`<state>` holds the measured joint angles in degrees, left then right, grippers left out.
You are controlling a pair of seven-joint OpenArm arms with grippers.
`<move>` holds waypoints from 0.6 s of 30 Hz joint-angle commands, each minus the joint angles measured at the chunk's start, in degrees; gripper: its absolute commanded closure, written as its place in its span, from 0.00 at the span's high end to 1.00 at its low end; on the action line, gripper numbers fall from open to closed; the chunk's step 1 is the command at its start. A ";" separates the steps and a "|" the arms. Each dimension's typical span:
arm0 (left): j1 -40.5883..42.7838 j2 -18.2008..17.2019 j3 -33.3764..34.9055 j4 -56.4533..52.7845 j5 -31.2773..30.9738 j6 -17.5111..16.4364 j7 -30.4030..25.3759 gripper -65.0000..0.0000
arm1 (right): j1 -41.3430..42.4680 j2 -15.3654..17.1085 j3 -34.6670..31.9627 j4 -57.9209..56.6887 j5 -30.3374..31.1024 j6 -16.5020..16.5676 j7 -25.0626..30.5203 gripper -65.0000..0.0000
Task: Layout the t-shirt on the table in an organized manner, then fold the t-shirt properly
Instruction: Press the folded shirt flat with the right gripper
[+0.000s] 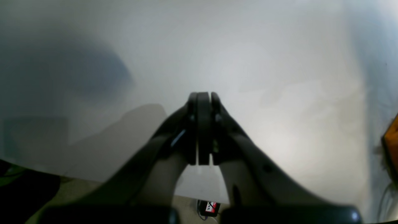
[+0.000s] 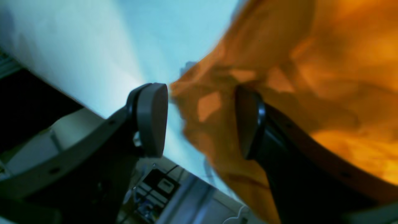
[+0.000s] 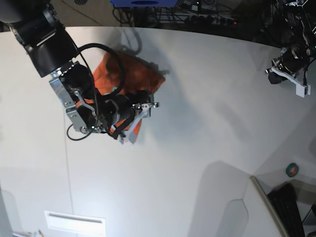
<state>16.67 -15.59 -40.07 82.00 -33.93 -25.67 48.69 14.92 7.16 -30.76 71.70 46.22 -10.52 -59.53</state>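
Note:
The orange t-shirt (image 3: 129,74) lies crumpled in a heap on the white table (image 3: 207,128), at the back left in the base view. My right gripper (image 3: 134,120) hangs low over the heap's near edge. In the right wrist view it (image 2: 200,119) is open, with a fold of the t-shirt (image 2: 311,62) between the jaws and the table (image 2: 93,46) to its left. My left gripper (image 3: 285,73) is far off at the back right. In the left wrist view it (image 1: 203,96) is shut and empty above the bare table (image 1: 248,62). A sliver of the t-shirt (image 1: 392,138) shows at the right edge.
A thin seam line (image 3: 66,163) runs down the table's left side. A white strip (image 3: 74,223) lies near the front left. A black keyboard (image 3: 292,207) and a small round green object (image 3: 293,170) sit off the table at the right. Cables lie beyond the far edge.

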 commanded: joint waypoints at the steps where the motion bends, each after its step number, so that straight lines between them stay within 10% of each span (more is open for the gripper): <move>1: -0.09 -1.06 -0.32 0.69 -0.57 -0.31 -0.91 0.00 | 1.39 0.18 0.21 0.78 0.77 0.37 0.14 0.50; 10: -0.18 -0.62 -0.32 0.69 -0.57 -0.31 -0.91 0.00 | 1.39 0.71 0.21 0.78 0.77 0.37 0.23 0.50; 18: -0.18 -0.45 -0.32 0.69 -0.57 -0.31 -0.91 0.00 | 1.04 0.45 0.74 0.78 1.04 0.46 0.23 0.00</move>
<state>16.67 -15.11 -40.07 81.93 -33.91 -25.67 48.69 14.81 7.66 -30.48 71.61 46.50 -10.44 -59.61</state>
